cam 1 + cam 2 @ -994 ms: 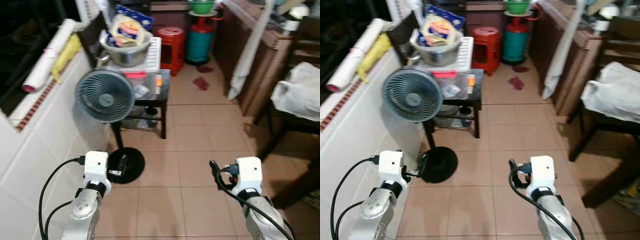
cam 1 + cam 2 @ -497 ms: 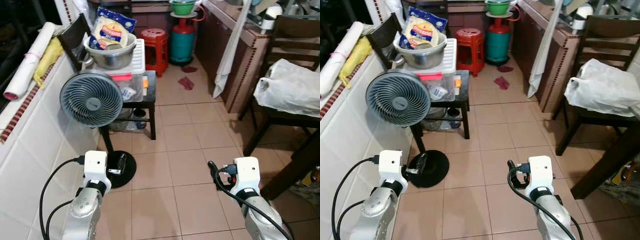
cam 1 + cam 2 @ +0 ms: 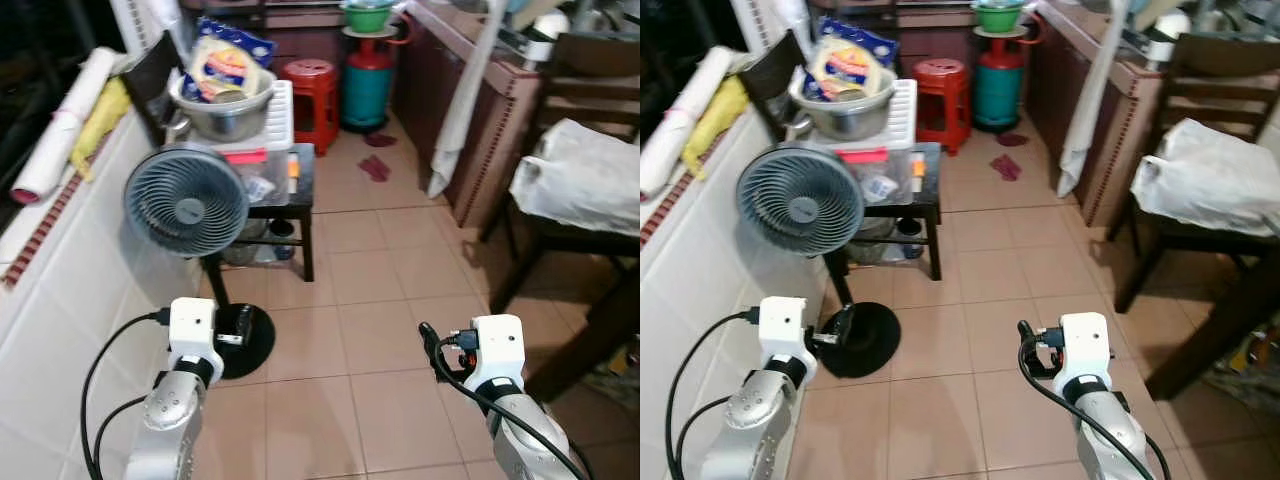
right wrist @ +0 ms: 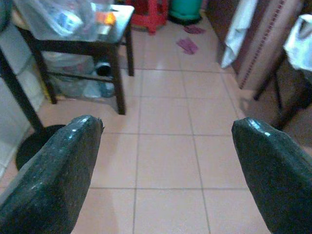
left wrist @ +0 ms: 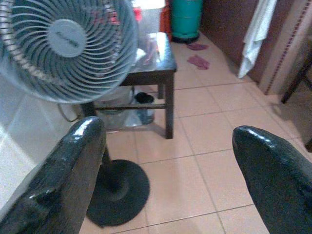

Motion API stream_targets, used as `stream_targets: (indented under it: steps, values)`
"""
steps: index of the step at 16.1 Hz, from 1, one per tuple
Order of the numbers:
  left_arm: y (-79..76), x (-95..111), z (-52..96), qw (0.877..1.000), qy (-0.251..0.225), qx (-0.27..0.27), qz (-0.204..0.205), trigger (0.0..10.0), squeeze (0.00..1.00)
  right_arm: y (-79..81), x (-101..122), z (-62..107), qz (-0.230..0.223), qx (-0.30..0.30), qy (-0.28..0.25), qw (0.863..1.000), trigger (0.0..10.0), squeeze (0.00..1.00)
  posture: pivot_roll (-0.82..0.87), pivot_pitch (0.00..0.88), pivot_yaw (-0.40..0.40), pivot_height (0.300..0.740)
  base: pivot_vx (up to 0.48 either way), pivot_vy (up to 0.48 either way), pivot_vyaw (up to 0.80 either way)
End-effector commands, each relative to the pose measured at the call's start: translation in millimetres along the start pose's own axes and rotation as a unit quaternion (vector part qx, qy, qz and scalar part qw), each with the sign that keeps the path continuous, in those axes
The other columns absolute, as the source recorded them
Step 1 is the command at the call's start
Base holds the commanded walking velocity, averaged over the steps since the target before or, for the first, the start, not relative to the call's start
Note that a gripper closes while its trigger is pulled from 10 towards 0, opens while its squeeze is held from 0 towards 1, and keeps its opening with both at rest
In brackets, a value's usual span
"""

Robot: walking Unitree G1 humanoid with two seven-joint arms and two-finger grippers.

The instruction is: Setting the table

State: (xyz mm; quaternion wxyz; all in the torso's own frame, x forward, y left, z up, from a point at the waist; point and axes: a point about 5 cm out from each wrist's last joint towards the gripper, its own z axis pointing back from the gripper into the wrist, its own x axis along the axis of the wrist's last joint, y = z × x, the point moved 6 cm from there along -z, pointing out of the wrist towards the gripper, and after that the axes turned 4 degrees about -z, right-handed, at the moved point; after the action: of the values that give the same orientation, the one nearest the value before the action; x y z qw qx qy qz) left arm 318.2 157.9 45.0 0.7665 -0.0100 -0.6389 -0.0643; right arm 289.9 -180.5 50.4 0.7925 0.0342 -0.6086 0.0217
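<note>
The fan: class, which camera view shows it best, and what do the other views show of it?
The left eye view shows the fan whole, from head to round base. The right eye view shows much the same. The left wrist view crops the head; the right wrist view catches just pole and base.

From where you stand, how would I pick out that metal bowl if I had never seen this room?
Find the white tiled wall on the robot's left, where a grey standing fan stands. Just behind the fan is a small dark table with a white tray on it. The metal bowl sits on that tray, the only shiny round thing there, with a yellow and blue food packet sticking out.
</note>
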Motion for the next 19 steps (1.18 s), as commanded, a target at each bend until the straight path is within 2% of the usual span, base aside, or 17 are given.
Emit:
stream_targets:
  steps: [1, 14, 16, 19]
  values:
    - [-1.7, -1.3, -1.0, 1.000, 0.004, -0.003, 0.000, 10.0, 0.00, -3.8, 3.7, 0.7, -0.001, -0.010, -0.003, 1.000, 10.0, 0.00, -0.08, 0.000, 0.031, 0.740, 0.000, 0.000, -0.79]
    - [-5.2, -3.8, -8.7, 1.000, 0.014, -0.013, -0.002, 10.0, 0.00, -5.8, 5.0, -3.2, -0.011, -0.021, -0.002, 1.000, 10.0, 0.00, -0.09, 0.000, 0.041, 0.740, 0.000, 0.000, -0.78]
    - [-7.2, -1.6, -9.4, 1.000, 0.007, -0.016, 0.000, 10.0, 0.00, -5.6, 12.3, -2.9, -0.009, -0.019, -0.019, 1.000, 10.0, 0.00, -0.10, 0.000, 0.042, 0.740, 0.000, 0.000, 0.00]
    - [-8.0, -0.8, -8.5, 1.000, 0.005, -0.020, 0.004, 10.0, 0.00, -4.7, 9.9, -3.4, -0.011, -0.019, -0.010, 1.000, 10.0, 0.00, -0.10, 0.000, 0.045, 0.740, 0.000, 0.000, -0.21]
